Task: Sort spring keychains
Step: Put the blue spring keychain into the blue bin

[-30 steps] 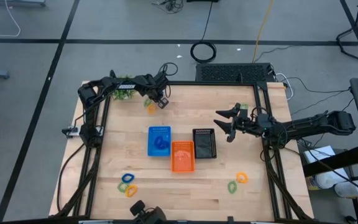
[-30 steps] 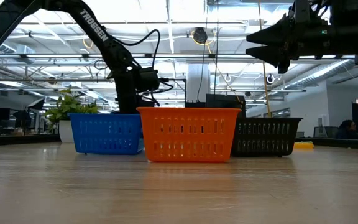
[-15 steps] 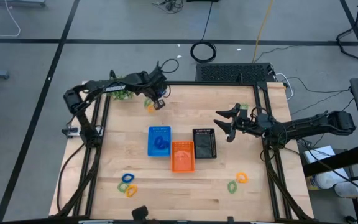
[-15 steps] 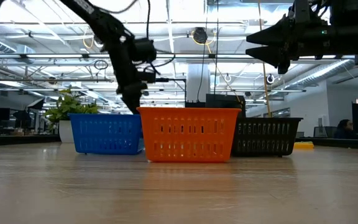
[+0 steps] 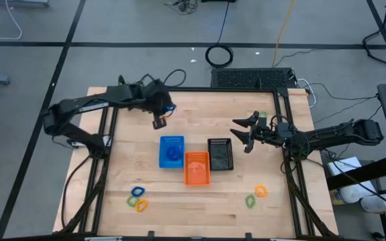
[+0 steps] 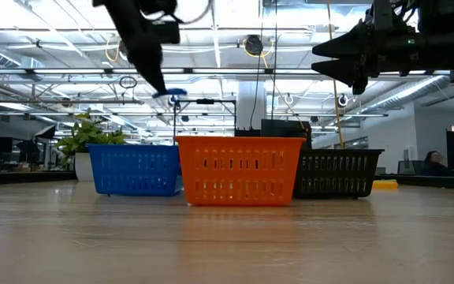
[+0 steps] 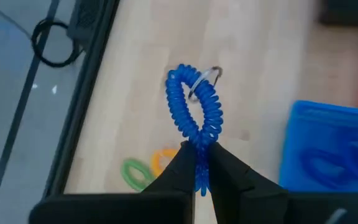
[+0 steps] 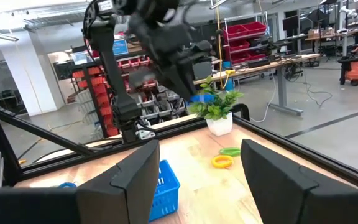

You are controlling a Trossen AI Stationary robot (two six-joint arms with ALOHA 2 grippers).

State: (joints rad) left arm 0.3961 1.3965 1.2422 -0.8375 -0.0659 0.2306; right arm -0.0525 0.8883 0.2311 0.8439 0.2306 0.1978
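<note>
Blue keychain point(image 7: 194, 112) clamped in left gripper point(image 7: 202, 163), airborne | right gripper point(image 5: 245, 134) jaws apart, idle | next: carry over blue basket point(image 5: 171, 152), release

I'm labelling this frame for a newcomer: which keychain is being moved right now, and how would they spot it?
Start at the blue basket; above its far end hangs the left gripper. Pinched in it dangles a blue spring keychain with a metal ring, the only one off the table.
</note>
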